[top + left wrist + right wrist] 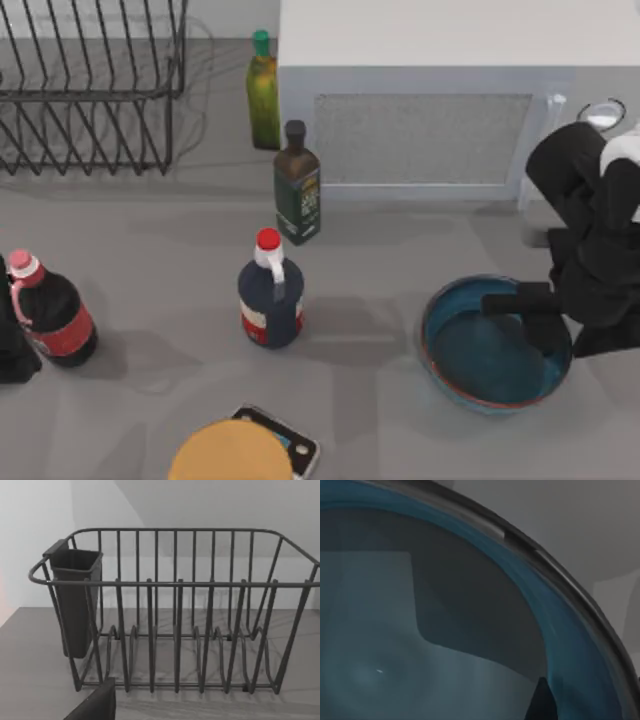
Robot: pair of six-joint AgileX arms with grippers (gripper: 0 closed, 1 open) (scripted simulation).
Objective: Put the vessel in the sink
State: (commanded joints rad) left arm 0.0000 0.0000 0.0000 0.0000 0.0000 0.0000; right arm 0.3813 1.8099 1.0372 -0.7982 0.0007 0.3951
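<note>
Teal glaze is lying closest to the lens in the right wrist view, where the vessel is spreading its glossy inside under a curving dark rim. From above, the vessel is sitting on the grey desk at about four o'clock from the desk's centre, well apart from the bottles. The right arm is reaching in from three o'clock, and the right gripper is hanging over the bowl's upper right part, at about one o'clock from the bowl's middle; its dark tips are showing against the blue inside, just within the rim. Whether those jaws are open, closed or touching the bowl I cannot tell.

The left arm is sitting parked at the nine o'clock edge of the desk, beside a dark cola bottle with a pink cap. Its wrist camera is facing a wire dish rack carrying a dark cutlery cup; from above the dish rack is standing at eleven o'clock.

Near the centre a navy jug with a red cap is standing, with a dark oil bottle and a green bottle behind it toward twelve o'clock, beside a white microwave. A tan disc is resting at six o'clock.
</note>
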